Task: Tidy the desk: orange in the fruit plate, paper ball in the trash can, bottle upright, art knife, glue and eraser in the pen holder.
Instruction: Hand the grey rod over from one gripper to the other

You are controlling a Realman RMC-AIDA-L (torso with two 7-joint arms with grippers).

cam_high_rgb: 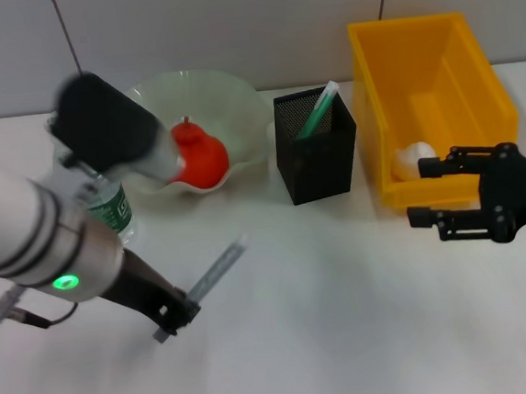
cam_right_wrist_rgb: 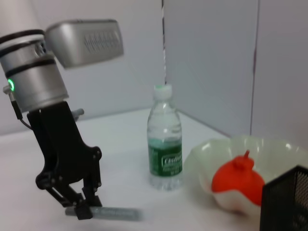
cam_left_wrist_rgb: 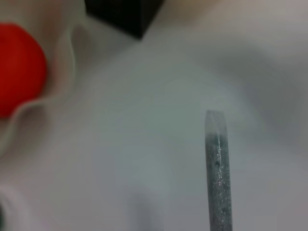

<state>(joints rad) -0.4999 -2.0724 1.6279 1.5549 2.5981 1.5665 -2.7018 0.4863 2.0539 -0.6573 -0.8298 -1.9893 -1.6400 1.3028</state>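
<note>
My left gripper (cam_high_rgb: 175, 317) is shut on the art knife (cam_high_rgb: 216, 272), a slim grey stick held low over the table in front of the fruit plate (cam_high_rgb: 240, 97). The knife also shows in the left wrist view (cam_left_wrist_rgb: 218, 173) and the right wrist view (cam_right_wrist_rgb: 115, 213). The orange (cam_high_rgb: 202, 158) lies in the fruit plate. The bottle (cam_right_wrist_rgb: 165, 139) stands upright beside the plate. The paper ball (cam_high_rgb: 416, 157) lies in the trash can (cam_high_rgb: 458, 60). My right gripper (cam_high_rgb: 419, 192) is open and empty at the trash can's front corner. The eraser is out of view.
The pen holder (cam_high_rgb: 316, 151) stands between the fruit plate and the trash can, with a green-and-white stick (cam_high_rgb: 318, 109) leaning in it. A grey wall runs along the table's far edge.
</note>
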